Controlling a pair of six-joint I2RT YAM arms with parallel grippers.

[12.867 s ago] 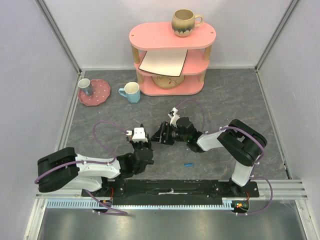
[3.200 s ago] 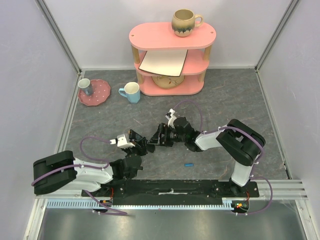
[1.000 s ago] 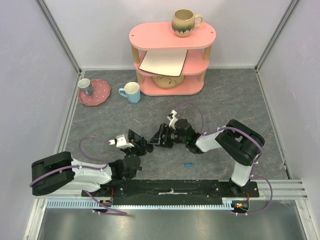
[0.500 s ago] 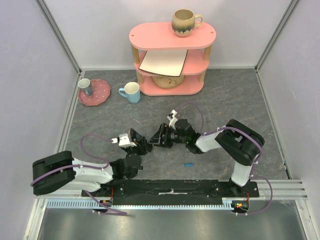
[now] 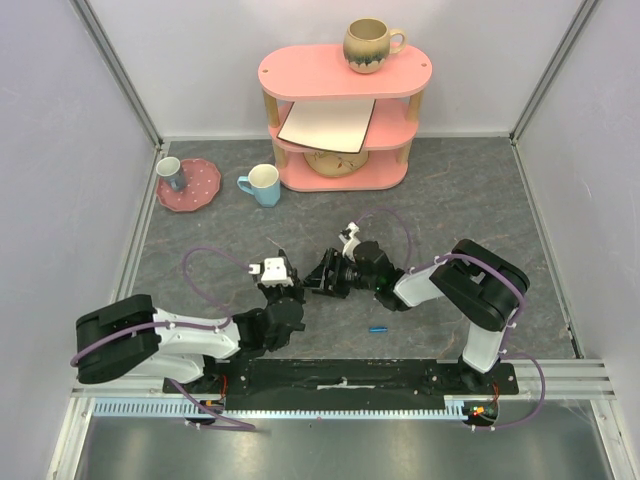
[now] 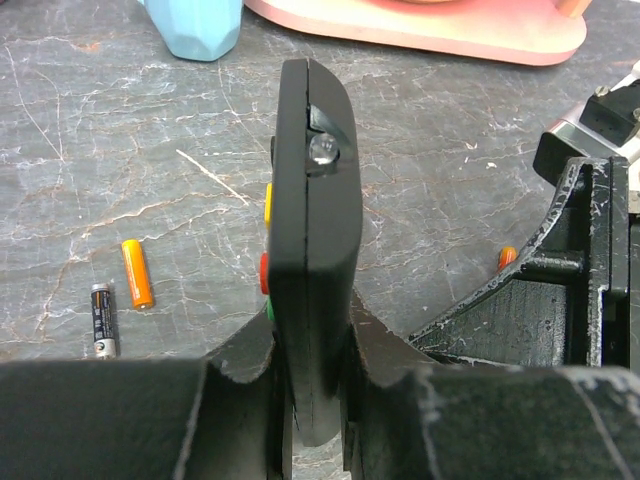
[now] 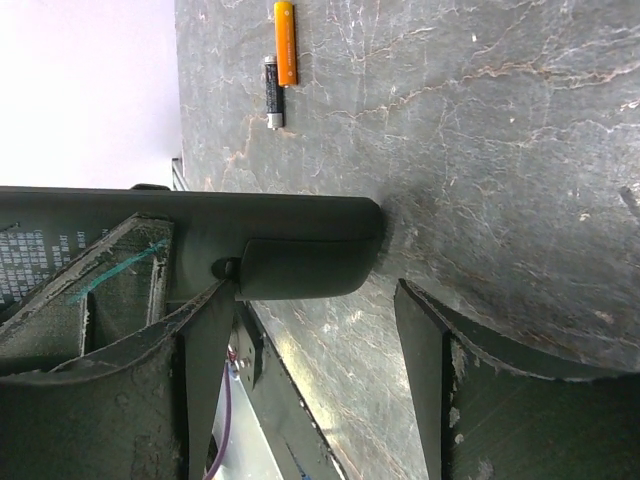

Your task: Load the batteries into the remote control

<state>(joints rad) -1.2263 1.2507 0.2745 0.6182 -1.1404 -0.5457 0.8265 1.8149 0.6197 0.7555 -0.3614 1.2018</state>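
Note:
My left gripper [image 6: 312, 390] is shut on the remote control [image 6: 310, 230], a black bar held on edge and pointing away, with coloured buttons on its left side. Its far end shows an opening with a metal contact. My right gripper [image 7: 310, 330] is open, with the remote's end [image 7: 200, 245] against its left finger [image 7: 195, 380]. In the top view the two grippers meet, left [image 5: 284, 280] and right [image 5: 322, 275]. An orange battery [image 6: 136, 272] lies on the table left of the remote and also shows in the right wrist view [image 7: 285, 42]. A blue battery [image 5: 378, 328] lies near the right arm.
A black-and-silver battery [image 6: 103, 318] lies beside the orange one. An orange tip [image 6: 507, 257] shows behind the right gripper. A light blue cup [image 5: 263, 185], a red plate [image 5: 190, 185] with a small cup and a pink shelf [image 5: 340, 110] stand at the back.
My left gripper still holds the remote, close to the right gripper. The right gripper has shifted slightly right.

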